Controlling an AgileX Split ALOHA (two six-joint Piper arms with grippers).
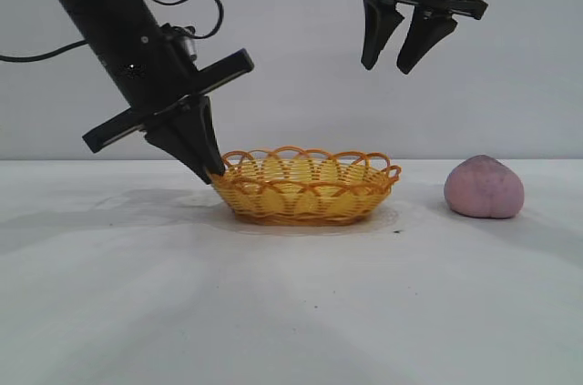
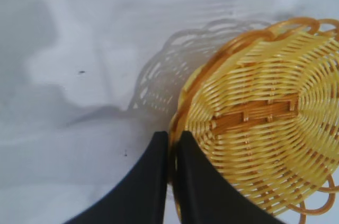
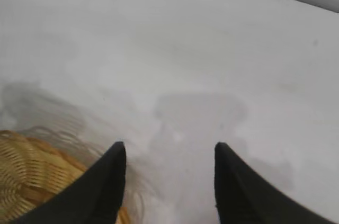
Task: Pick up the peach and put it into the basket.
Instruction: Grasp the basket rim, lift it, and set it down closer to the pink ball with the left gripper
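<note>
Our left gripper (image 1: 211, 169) slants low, fingers pinched nearly together. Our right gripper (image 1: 390, 65) hangs high above, fingers spread, pointing down.

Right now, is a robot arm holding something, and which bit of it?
Yes. The left gripper pinches the basket by its looped rim at the near end. The right gripper hangs open, empty. The peach sits untouched.

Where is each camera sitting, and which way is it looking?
Exterior view: level with the table, facing both arms, the basket and the peach.
Left wrist view: on the left arm, looking down past the left gripper pinching the basket's rim.
Right wrist view: high on the right arm, looking down between the open right gripper.
All three show the basket.
</note>
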